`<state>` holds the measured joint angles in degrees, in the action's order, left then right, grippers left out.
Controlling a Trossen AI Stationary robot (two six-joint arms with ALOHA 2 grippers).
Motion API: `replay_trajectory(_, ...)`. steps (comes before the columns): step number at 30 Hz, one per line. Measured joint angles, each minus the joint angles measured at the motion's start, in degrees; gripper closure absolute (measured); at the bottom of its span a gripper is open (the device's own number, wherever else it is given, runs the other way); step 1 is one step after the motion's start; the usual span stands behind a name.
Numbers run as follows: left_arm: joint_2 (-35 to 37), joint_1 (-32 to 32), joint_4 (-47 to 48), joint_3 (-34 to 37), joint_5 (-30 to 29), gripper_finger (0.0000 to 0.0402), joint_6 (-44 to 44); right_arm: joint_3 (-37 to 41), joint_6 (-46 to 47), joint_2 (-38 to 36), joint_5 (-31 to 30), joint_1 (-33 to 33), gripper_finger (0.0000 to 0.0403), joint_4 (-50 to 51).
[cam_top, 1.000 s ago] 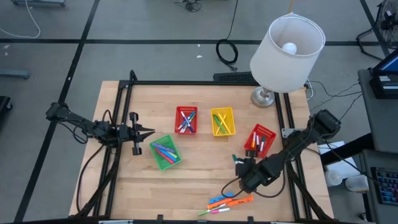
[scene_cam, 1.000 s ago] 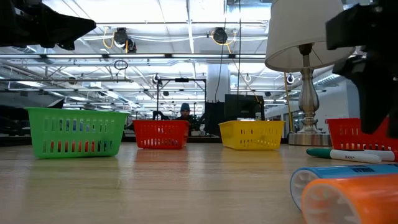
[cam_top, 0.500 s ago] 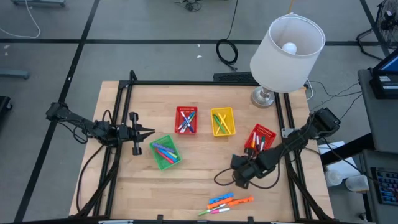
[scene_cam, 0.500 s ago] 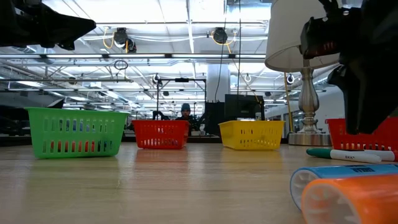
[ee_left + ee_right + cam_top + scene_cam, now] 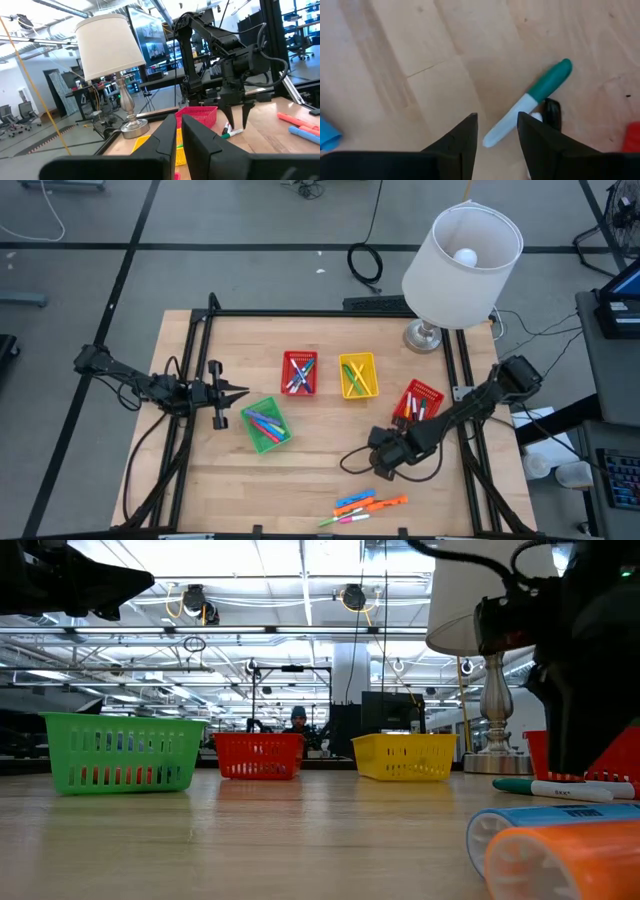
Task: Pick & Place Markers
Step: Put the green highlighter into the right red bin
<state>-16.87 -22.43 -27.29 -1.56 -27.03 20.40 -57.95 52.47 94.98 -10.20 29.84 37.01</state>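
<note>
- Take the white-shaded table lamp (image 5: 462,255) with the silver base, at the table's far right corner, as your landmark.
- Your right gripper (image 5: 497,132) hangs over the wooden table (image 5: 310,470), toward the near edge from the lamp and just past the red mesh basket (image 5: 417,406). Its two dark fingers (image 5: 461,142) stand a little spread with nothing between them.
- A white marker with a green cap (image 5: 527,102) lies flat on the wood right beyond those fingertips, untouched.
- More loose markers, orange, blue and pink (image 5: 365,506), lie in a small bunch nearer the front edge, well away from the lamp.
- A yellow mesh basket (image 5: 358,375) and another red mesh basket (image 5: 299,373) sit left of the lamp's base, each with markers inside; a green mesh basket (image 5: 264,424) sits farther left, also with markers.
- Your left gripper (image 5: 235,392) waits at the table's left side, across from the lamp, beside the green basket. Its fingers (image 5: 162,140) are almost pressed together and hold nothing.
</note>
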Motion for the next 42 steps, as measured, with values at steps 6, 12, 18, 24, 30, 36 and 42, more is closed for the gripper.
replay_trajectory(6, 0.0, 0.0, 0.0, 0.0, 0.0, 0.0364, 0.0, 0.0, -0.5, 1.6, 1.2, -1.0, 0.0275, 0.0)
replay_trajectory(12, 0.0, 0.0, 0.0, 0.0, 0.0, 0.0364, 0.0, 1.8, -0.7, 1.5, 1.3, -2.0, 0.0275, -2.0)
replay_trajectory(18, 0.0, 0.0, 0.0, 0.0, -0.1, 0.0364, 0.0, 5.4, -1.7, 1.5, 4.0, -2.4, 0.0275, -7.3)
replay_trajectory(24, 0.0, 0.0, 0.0, 0.0, -0.1, 0.0364, 0.0, 6.5, -4.2, 1.4, 5.1, -2.7, 0.0275, -9.8)
replay_trajectory(30, 0.0, 0.0, 0.0, 0.0, 0.0, 0.0364, 0.3, 6.5, -8.1, 1.5, 5.5, -2.9, 0.0275, -10.1)
replay_trajectory(36, 0.0, 0.0, 0.0, 0.0, 0.0, 0.0364, 0.0, 6.6, -18.0, 1.6, 3.7, -2.7, 0.0275, -10.9)
replay_trajectory(42, 0.0, 0.0, 0.0, 0.0, 0.0, 0.0364, 0.3, 6.6, -25.2, 1.8, 3.0, -2.7, 0.0275, -14.4)
